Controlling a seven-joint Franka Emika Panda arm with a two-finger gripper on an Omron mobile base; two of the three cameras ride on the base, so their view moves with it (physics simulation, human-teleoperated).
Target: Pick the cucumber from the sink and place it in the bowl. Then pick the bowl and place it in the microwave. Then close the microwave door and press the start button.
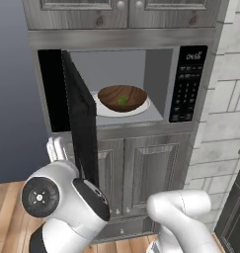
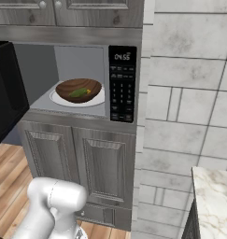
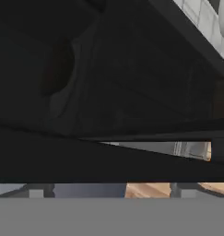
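The black microwave (image 1: 188,84) (image 2: 122,84) stands open in the cabinet wall. On its white turntable plate (image 1: 143,107) (image 2: 55,99) sits the brown wooden bowl (image 1: 122,96) (image 2: 79,88), and the green cucumber (image 1: 123,101) (image 2: 80,93) lies inside it. The microwave door (image 1: 81,118) (image 2: 5,93) is swung out to the left, edge-on to me. My gripper (image 3: 111,191) is open, right up against the door's dark outer face (image 3: 109,92), and holds nothing. In the left base view my gripper (image 1: 56,148) pokes out left of the door's lower edge. The sink is out of view.
Grey panelled cabinet doors (image 1: 141,168) (image 2: 101,163) lie under the microwave, with more cabinets (image 1: 126,12) above. A white tiled wall (image 2: 189,93) runs to the right, and a marble counter corner (image 2: 213,196) sits at the lower right. The floor (image 1: 5,212) is wood.
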